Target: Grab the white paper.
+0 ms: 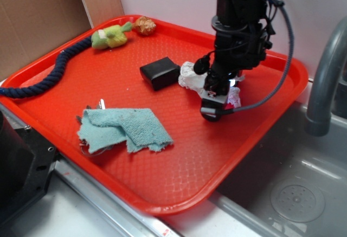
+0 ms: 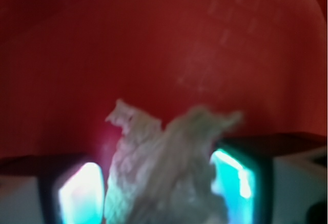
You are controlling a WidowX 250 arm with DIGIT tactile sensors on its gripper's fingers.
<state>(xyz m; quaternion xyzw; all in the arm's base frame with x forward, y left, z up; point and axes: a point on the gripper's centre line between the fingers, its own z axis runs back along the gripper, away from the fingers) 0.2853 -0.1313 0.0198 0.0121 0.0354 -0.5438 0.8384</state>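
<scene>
Clearly the crumpled white paper towel wad [image 2: 164, 167], light, soft and easily squashed, sits bunched between the black gripper's [image 1: 217, 102] jaws, which pinch its middle, just beside the small black box [image 1: 159, 72] on the red plastic tray [image 1: 179, 166], teal terry cloth [image 1: 124, 130] well apart.

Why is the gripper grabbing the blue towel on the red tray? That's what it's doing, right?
Not quite. The gripper is on the white paper, not the towel. The wrist view shows the crumpled paper between its fingers. In the exterior view the teal towel lies by itself nearer the front of the red tray, untouched.
</scene>
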